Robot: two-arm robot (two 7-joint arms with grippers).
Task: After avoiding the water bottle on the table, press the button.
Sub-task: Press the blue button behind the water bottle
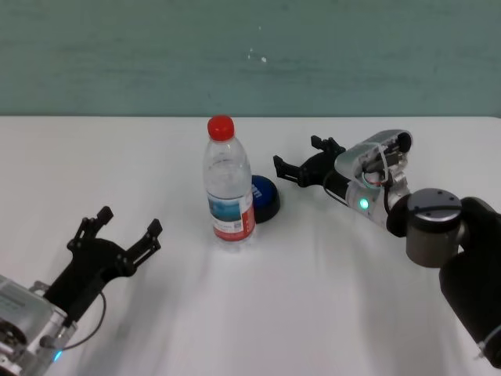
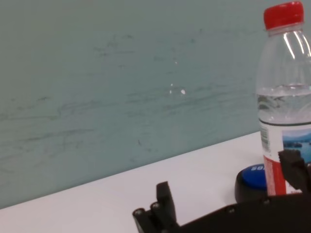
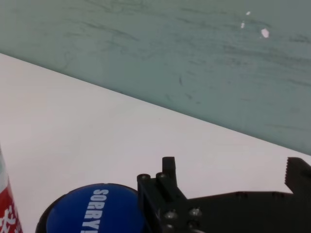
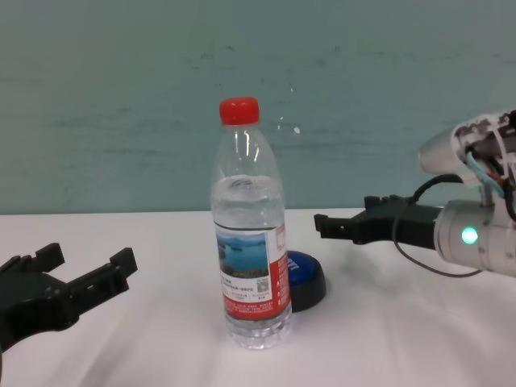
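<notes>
My right gripper [image 1: 304, 162], black-fingered on a white and silver wrist with a green light, hangs above the flat white table [image 1: 329, 298] just to the right of the low round button with its blue domed top and black base [image 1: 264, 199]. Its fingers are spread apart with nothing between them, and they point left toward the button without touching it. In the right wrist view the button [image 3: 92, 209] sits close under one of my fingers [image 3: 167, 194], white lettering showing on the blue dome. The tall clear plastic water bottle with a red screw cap and red-and-white label [image 1: 227, 190] stands upright on the table directly in front of the button, hiding its left part; whether they touch I cannot tell. From the chest view the bottle [image 4: 250, 234] partly covers the button [image 4: 308, 278]. My left gripper [image 1: 119, 236] hangs above the near left of the table, well apart from the bottle, fingers spread wide and holding nothing.
</notes>
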